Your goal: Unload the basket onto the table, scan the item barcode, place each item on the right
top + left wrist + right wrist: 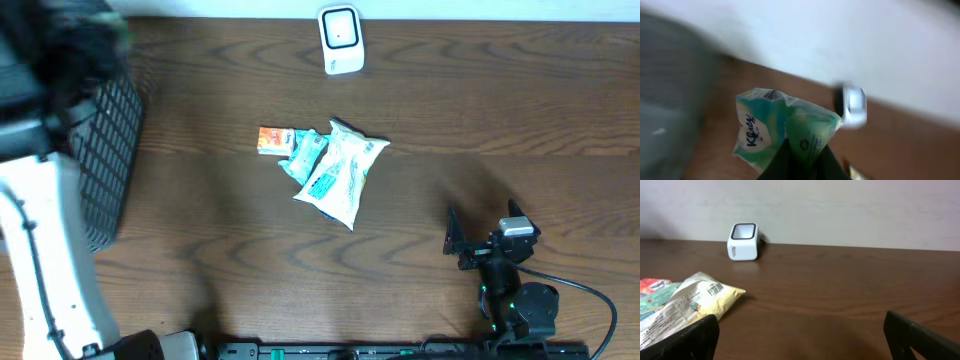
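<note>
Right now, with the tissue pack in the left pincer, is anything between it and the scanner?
Nothing visible. The left pincer is shut on the tissue pack, and in the left wrist view only bare table lies between it and the scanner. The pile of packets sits mid-table, off that line.

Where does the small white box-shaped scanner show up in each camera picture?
Overhead: small white box-shaped scanner at top centre.
Left wrist: scanner right of centre, blurred, beyond the green plastic tissue pack.
Right wrist: scanner upper left.
Shared landmark: the dark brown wooden table under it.
</note>
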{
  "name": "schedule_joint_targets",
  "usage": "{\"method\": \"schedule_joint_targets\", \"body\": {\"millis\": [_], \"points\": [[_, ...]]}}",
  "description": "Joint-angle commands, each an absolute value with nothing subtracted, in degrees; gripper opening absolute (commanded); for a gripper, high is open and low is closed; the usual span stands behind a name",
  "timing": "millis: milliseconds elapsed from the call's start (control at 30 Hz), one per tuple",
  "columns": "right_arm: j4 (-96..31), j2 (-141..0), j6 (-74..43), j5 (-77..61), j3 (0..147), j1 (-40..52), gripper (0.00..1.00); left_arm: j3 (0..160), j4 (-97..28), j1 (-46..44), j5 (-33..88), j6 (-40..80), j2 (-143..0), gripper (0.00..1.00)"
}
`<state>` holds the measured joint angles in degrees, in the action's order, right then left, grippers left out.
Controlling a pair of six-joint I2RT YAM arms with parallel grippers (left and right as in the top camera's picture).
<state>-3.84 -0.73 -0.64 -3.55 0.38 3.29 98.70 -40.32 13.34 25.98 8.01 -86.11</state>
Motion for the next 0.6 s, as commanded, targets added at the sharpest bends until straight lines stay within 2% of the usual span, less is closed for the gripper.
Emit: {"method": "schedule_joint_targets", "body": {"millis": [0, 100, 233, 367, 433, 567], "points": [[-4.1, -0.6, -1.2, -3.3, 0.3, 3.3, 0.99, 97.8, -42.0, 6.1, 28.2, -11.0, -88.8, 0.07], [-4.1, -0.6, -1.2, -3.3, 0.3, 3.3, 0.99, 97.7, -44.2, 0.7, 23.1, -17.4, -91.8, 0.07], [-4.1, -0.6, -1.2, -3.3, 0.3, 3.3, 0.99, 97.7, -44.4, -4.7, 10.0, -15.6, -97.1, 0.07], [-4.1, -0.6, -1.2, -3.3, 0.3, 3.3, 0.99, 97.7, -43.9, -7.7, 5.7, -14.4, -102.8, 0.08], [-4.1, -0.6, -1.2, -3.3, 0.3, 3.3, 0.99, 97.7, -42.6, -8.5, 4.3, -11.7, -105.8, 0.07], [-4.1, -0.6, -1.2, -3.3, 0.3, 3.3, 0.99, 97.7, -39.9, -9.4, 0.6, 1.5, -111.8, 0.07]]}}
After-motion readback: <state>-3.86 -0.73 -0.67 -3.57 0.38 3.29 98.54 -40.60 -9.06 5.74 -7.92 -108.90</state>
